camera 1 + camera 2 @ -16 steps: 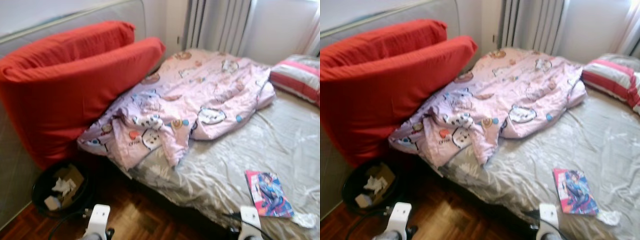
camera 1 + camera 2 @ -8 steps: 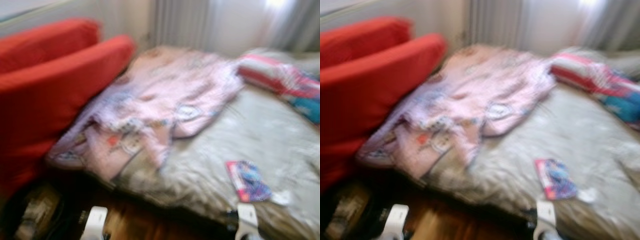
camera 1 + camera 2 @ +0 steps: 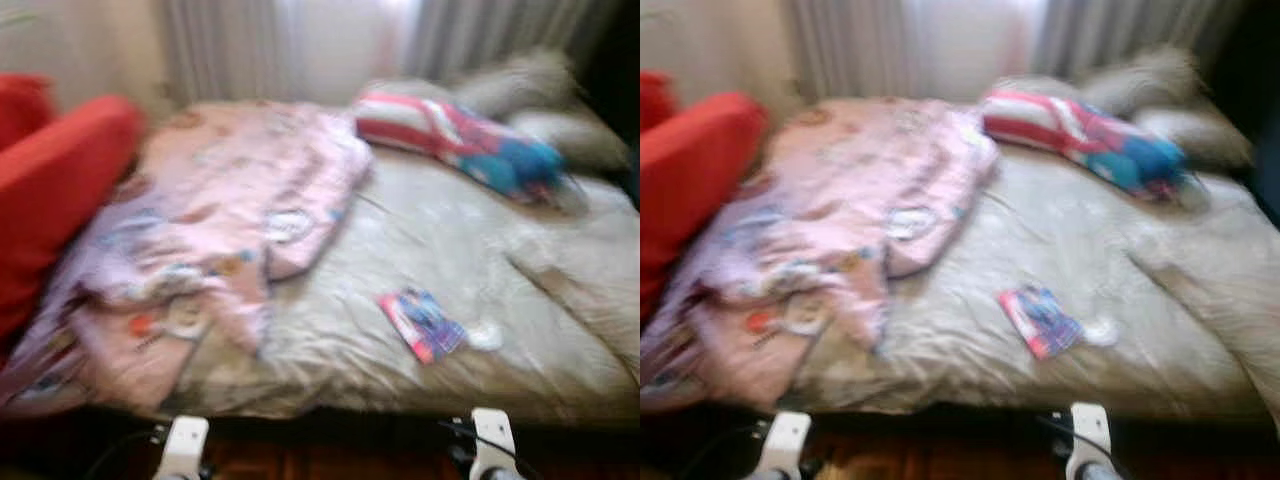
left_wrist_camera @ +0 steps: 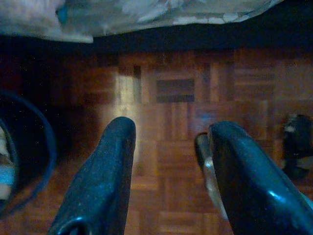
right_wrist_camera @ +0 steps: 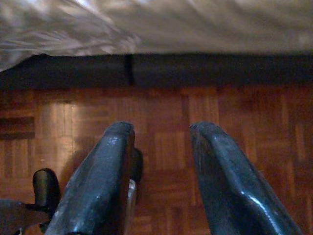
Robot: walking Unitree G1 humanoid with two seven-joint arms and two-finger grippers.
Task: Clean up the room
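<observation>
**Op:** Bed (image 3: 420, 230) is what I've got in front of me, blurred in both eye views. Its grey sheet is rumpled, and a pink printed duvet (image 3: 230, 200) is heaped over the robot's-left half, spilling off the near edge.

**Desk:** Anything loose on it?

**Op:** A small magazine (image 3: 422, 322) with a pink and blue cover lies on the bare sheet near the front edge, and a crumpled white scrap (image 3: 485, 337) sits just beside it. At the head of the bed I see a long pillow, red-and-white striped at one end and blue (image 3: 515, 165) at the other. A red cushion (image 3: 55, 190) stands at the far left, touching the duvet.

**Desk:** Grippers?

**Op:** Both hang low over the parquet floor (image 4: 176, 122) by the bed's edge. The left gripper (image 4: 168, 166) has its fingers spread apart with nothing between them; a dark round bin (image 4: 22, 152) sits beside it. The right gripper (image 5: 159, 166) is likewise gaping and empty, with the sheet hanging above the dark gap under the bed.
</observation>
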